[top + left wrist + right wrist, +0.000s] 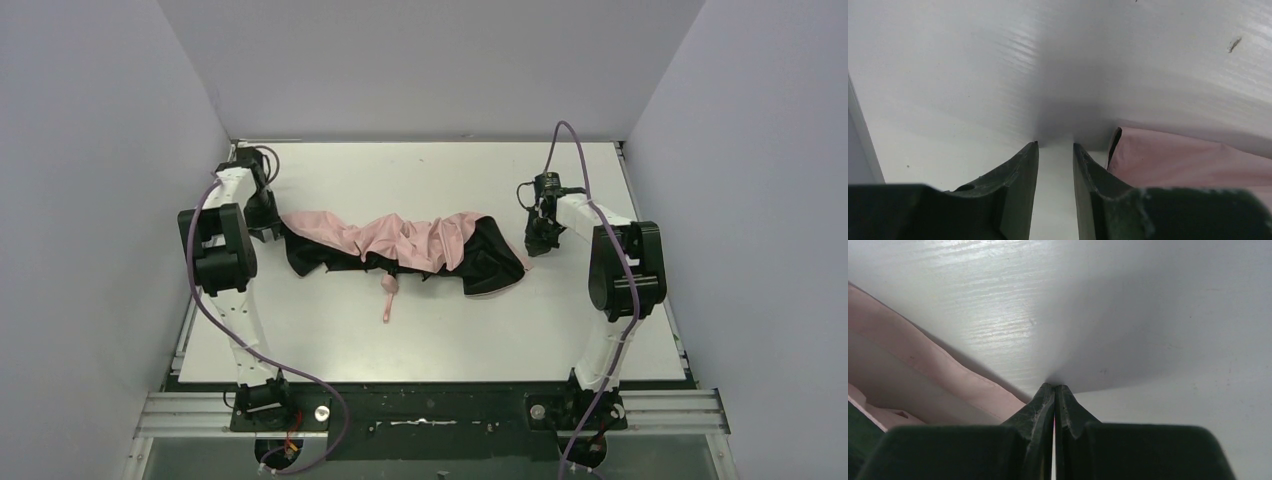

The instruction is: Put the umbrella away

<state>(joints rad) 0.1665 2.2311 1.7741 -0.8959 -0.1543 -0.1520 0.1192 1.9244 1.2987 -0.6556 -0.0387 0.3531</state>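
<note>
A: Where's the umbrella [400,240]?

B: It's lying crumpled on the surface [430,170], stretched between the two grippers, with pink fabric over a black underside.

A: Left gripper [1056,144]?

B: Its jaws are parted by a narrow gap with bare surface between them. The fabric's edge lies just beside one finger, outside the gap.

A: Right gripper [1055,386]?

B: Its jaws are pressed together at the tips, with fabric close on its left. Whether it pinches any, I cannot tell.

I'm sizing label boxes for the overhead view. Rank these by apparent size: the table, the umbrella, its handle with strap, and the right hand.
1. table, by far the largest
2. umbrella
3. right hand
4. handle with strap, which looks smallest, though it is close enough to the hand that I'm unsure of the order
</note>
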